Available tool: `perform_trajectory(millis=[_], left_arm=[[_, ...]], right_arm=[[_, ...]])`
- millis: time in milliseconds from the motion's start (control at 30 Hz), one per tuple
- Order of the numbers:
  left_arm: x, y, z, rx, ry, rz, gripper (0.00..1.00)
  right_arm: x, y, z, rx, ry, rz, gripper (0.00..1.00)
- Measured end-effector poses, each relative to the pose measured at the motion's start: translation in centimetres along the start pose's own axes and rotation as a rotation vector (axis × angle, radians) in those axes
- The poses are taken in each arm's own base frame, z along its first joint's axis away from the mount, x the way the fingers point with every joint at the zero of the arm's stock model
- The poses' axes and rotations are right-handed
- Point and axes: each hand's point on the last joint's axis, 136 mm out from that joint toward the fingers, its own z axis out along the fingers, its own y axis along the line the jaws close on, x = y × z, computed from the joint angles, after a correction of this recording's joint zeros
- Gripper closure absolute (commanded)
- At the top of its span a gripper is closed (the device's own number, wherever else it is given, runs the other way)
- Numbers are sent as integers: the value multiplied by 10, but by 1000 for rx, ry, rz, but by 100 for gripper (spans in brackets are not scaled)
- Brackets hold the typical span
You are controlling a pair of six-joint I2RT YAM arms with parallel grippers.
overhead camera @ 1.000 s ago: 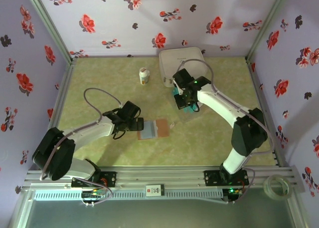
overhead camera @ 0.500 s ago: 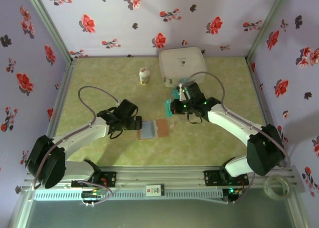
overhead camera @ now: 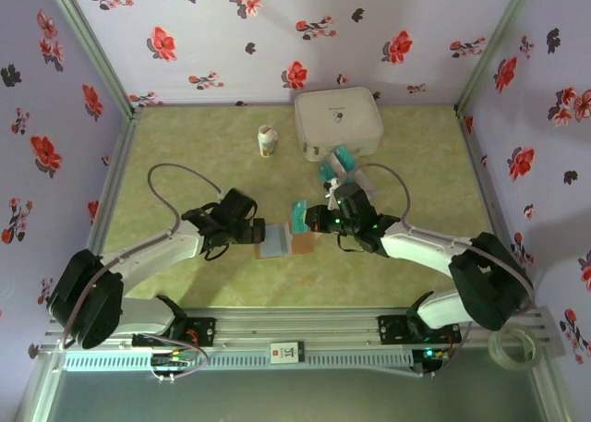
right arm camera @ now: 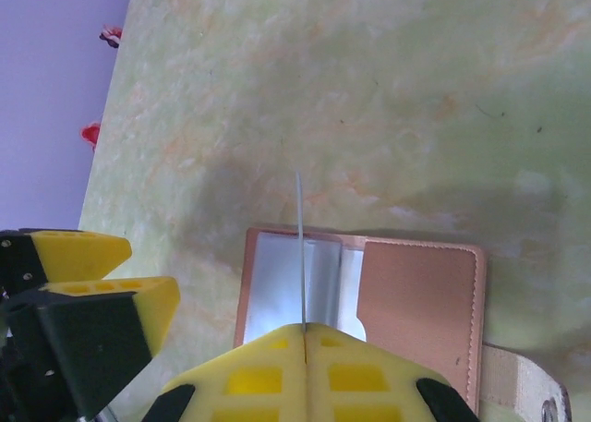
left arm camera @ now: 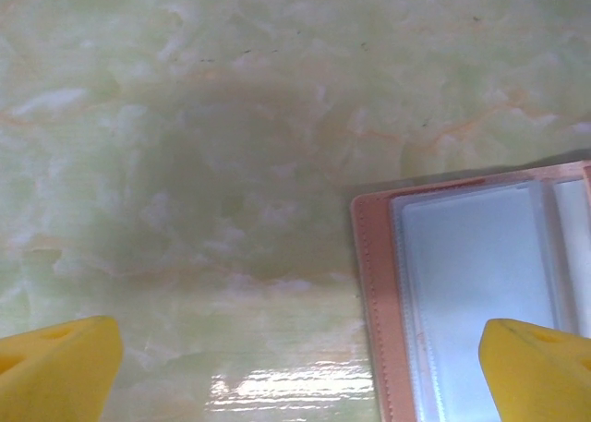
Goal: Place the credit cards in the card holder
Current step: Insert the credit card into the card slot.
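Note:
The card holder (overhead camera: 295, 241) lies open in the middle of the table, blue-grey pockets to the left and brown flap to the right. My right gripper (overhead camera: 311, 220) is shut on one teal credit card (overhead camera: 298, 217) and holds it just above the holder. In the right wrist view that card (right arm camera: 301, 247) stands edge-on over the pockets of the card holder (right arm camera: 416, 293), pinched at my right gripper (right arm camera: 304, 334). My left gripper (overhead camera: 253, 230) stands open at the holder's left end. In the left wrist view the card holder (left arm camera: 466, 293) lies inside my left gripper's (left arm camera: 295, 376) right fingertip. More credit cards (overhead camera: 336, 163) lie by the white case.
A big white rounded case (overhead camera: 338, 121) stands at the back centre, with a small white bottle (overhead camera: 267, 141) to its left. Flowered walls close the table on three sides. In the right wrist view, the left gripper's yellow fingers (right arm camera: 88, 283) are close on the left.
My right arm has carried the teal card from beside the white case toward the near left, and it now hangs over the open card holder. The left gripper has hardly moved.

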Motion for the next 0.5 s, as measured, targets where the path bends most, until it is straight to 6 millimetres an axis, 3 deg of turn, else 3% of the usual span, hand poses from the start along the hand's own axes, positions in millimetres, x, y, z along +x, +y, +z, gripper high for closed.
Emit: perform_trajectory(millis=[233,500], left_arm=[[5,-16,9,27,-5,34,0],[14,-18,20,3,11,66,0]], right_arm=[[11,-11,8,-34,-14,45,100],[7,-8,12,-66,-41,55,100]])
